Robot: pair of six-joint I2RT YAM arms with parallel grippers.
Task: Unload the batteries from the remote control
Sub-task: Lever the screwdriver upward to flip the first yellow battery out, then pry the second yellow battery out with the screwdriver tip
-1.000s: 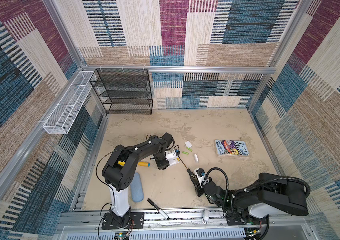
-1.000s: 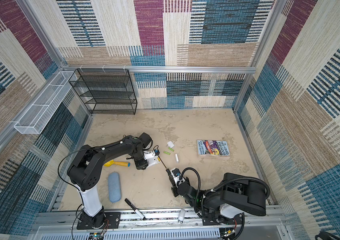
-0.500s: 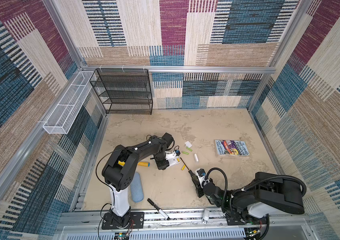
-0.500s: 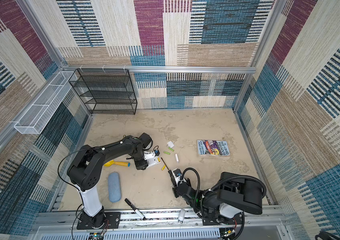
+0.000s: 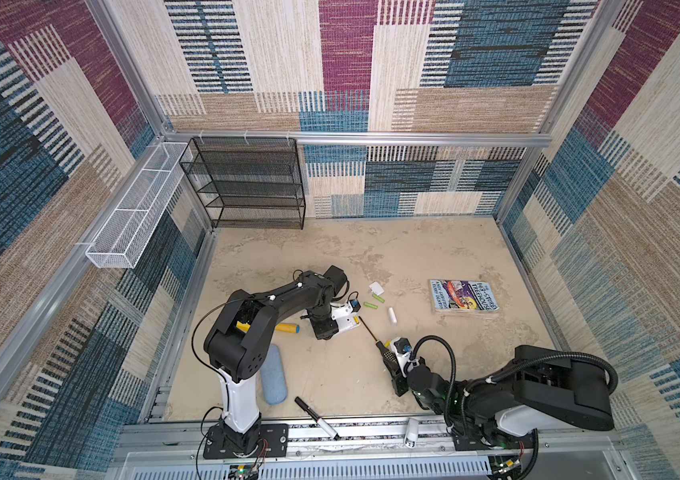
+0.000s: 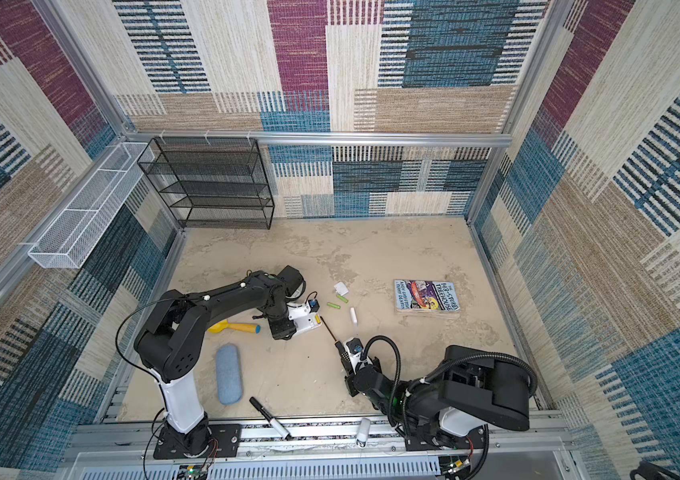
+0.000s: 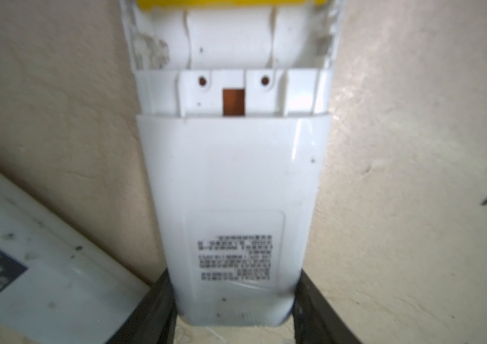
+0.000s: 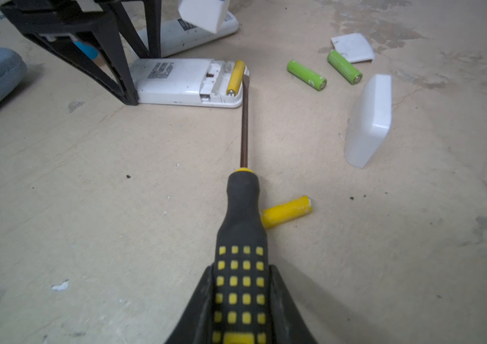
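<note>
A black wire shelf (image 5: 247, 183) stands in the worktop's far left corner, against the back wall. A white wire basket (image 5: 134, 205) hangs on the left wall beside it. A picture book (image 5: 464, 296) lies flat near the right edge. A pale blue case (image 5: 274, 379) lies close to the front edge, left of the middle. Just beside it, a black marker (image 5: 316, 417) crosses that edge onto the rail. A yellow handle with a blue end (image 6: 234, 328) lies beyond the case. A black-and-yellow screwdriver (image 8: 243, 226) points its shaft away from the front edge.

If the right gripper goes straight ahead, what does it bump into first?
Probably the open white plastic remote, at the slim yellow battery inside it; the black-and-yellow screwdriver in the right gripper points there.
</note>
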